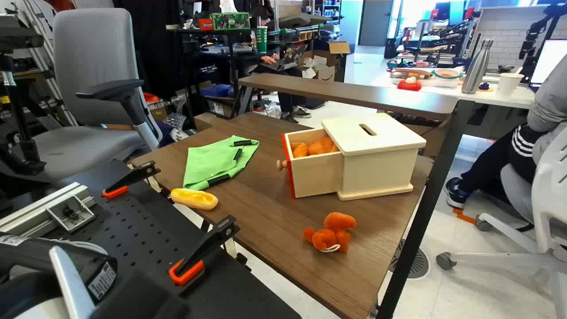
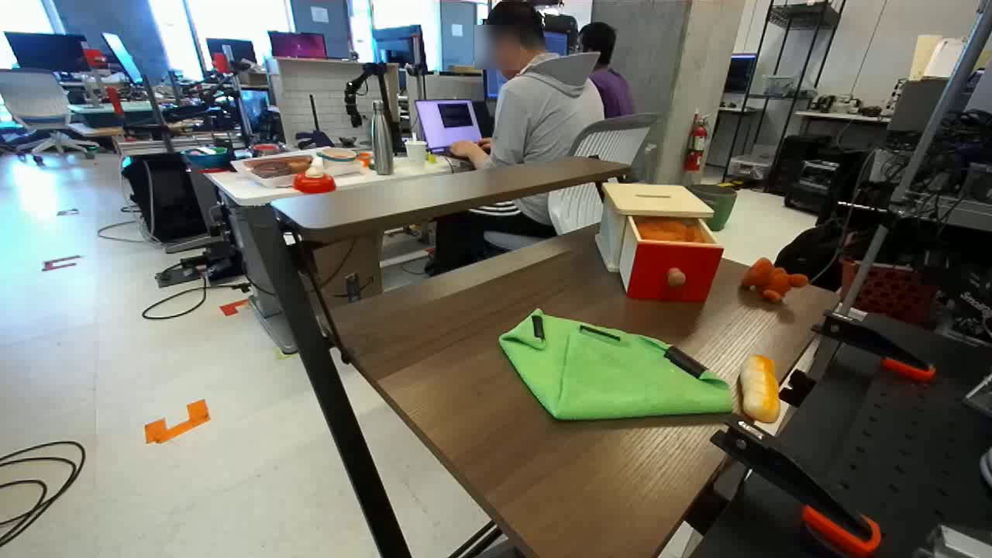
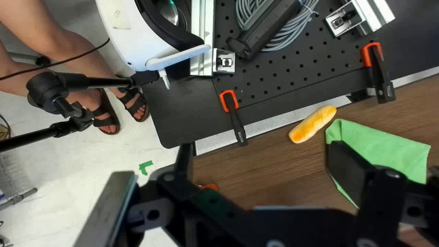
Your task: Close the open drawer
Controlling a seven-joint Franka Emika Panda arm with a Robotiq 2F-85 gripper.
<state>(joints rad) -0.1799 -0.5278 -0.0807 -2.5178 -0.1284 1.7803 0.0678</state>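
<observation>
The pale wooden box (image 1: 378, 170) stands on the brown table, and it also shows in an exterior view (image 2: 659, 200). Its drawer (image 1: 315, 176) is pulled well out, with the orange-red front panel (image 2: 651, 271) and round wooden knob facing away from the box. Orange fuzzy things lie inside the drawer. My gripper (image 3: 262, 149) shows only in the wrist view. Its two fingers are wide apart with nothing between them, above the table. The box and drawer cannot be made out in the wrist view; the gripper body blocks the lower part.
A loose orange plush (image 1: 330, 235) lies beside the box. A green cloth (image 1: 217, 164) and a yellow bread-like toy (image 1: 194, 198) lie near the table's edge. Clamps (image 1: 206, 248) stick out over a black perforated board (image 1: 146, 230). A raised shelf (image 2: 449, 194) runs along one table side.
</observation>
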